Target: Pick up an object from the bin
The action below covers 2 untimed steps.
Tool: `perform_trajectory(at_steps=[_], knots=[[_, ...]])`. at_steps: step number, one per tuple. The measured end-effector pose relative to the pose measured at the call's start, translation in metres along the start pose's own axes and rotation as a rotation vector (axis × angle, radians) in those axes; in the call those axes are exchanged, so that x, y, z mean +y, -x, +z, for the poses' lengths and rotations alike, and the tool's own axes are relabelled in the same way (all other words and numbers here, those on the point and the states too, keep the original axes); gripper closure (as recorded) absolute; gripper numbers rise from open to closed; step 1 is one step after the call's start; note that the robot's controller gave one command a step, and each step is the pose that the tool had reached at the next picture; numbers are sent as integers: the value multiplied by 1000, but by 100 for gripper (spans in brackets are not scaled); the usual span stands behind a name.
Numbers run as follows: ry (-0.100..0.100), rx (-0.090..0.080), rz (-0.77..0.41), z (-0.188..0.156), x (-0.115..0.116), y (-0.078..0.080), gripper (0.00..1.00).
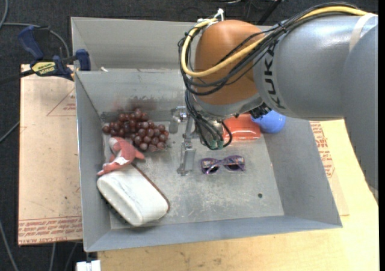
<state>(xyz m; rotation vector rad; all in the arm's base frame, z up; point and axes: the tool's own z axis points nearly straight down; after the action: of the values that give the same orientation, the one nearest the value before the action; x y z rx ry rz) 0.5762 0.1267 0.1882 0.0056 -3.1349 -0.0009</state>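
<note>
My gripper (pixel 185 161) hangs low over the bin floor near the middle, under the orange wrist cover. Just right of it lie purple sunglasses (pixel 223 164), lenses toward the front. To its left sits a bunch of dark red grapes (pixel 136 130). Behind it, partly hidden by the wrist, lies an orange-red flat thing (pixel 243 129). I see nothing held in the gripper.
A pink toy (pixel 122 157) lies on a white padded pouch (pixel 132 198) at the front left. A blue ball (pixel 272 121) rests at the right beside the orange-red thing. The arm comes in from the right and covers the back right of the bin.
</note>
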Motion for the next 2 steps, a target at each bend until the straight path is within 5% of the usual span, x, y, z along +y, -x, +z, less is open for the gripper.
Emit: perform_trajectory(at_steps=[1,2], knots=[[1,-7,2,-5,0,1,0],[0,-13,-12,3,10,20,0]])
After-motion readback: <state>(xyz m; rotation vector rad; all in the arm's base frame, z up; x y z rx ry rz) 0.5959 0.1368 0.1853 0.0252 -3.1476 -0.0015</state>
